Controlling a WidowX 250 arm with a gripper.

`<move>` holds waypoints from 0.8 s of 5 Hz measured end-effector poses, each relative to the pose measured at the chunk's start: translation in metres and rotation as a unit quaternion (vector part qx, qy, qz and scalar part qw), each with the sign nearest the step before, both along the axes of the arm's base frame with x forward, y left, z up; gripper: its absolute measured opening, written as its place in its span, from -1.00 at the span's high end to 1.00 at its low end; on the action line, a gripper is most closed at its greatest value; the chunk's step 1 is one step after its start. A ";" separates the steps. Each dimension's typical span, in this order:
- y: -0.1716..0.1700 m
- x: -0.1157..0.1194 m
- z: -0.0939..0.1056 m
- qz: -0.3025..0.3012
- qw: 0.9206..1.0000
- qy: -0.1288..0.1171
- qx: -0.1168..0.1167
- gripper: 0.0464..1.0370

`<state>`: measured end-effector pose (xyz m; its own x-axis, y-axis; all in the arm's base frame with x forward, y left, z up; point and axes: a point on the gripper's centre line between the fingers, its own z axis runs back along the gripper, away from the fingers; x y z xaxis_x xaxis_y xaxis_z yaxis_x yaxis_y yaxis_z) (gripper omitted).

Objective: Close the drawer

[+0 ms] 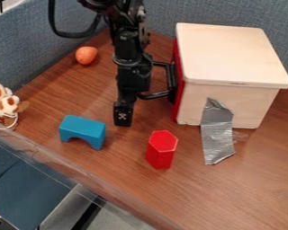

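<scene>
I've got the black gripper [123, 117] hanging low over the wood-grain bench [254, 175], left of the pale wooden cabinet [231, 54]. The drawer is at the cabinet's left side: its red front [179, 85] faces me here and looks flush, or very nearly, against the box. A sliver of gap could hide at this angle.

The black bar handle [155, 95] sticks out towards my gripper; the two are touching. I can't say whether the jaws are clenched or released — the view doesn't settle it. That spot makes sense, though: from the left, a rightward push would drive the drawer home.

Silver tape [217, 134] runs from the cabinet's near side down to the bench, probably so pushing won't skid the box. Blue arch block [83, 129] near left, red hexagonal block [161, 150] nearer me — both clear of that push. I'd judge this practically finished; maybe one gentle nudge, then back off leftward without hooking the handle.
</scene>
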<state>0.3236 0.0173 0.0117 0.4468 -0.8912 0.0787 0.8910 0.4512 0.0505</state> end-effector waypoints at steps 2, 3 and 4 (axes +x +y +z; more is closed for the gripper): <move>0.023 -0.004 0.000 0.013 0.999 0.006 0.034 -0.92; 0.042 -0.006 0.022 0.024 0.998 -0.019 0.058 -0.92; 0.052 -0.009 0.045 0.034 0.997 -0.039 0.058 -0.92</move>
<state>0.3146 0.0688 0.0571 0.5028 -0.8643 0.0130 0.8501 0.4971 0.1741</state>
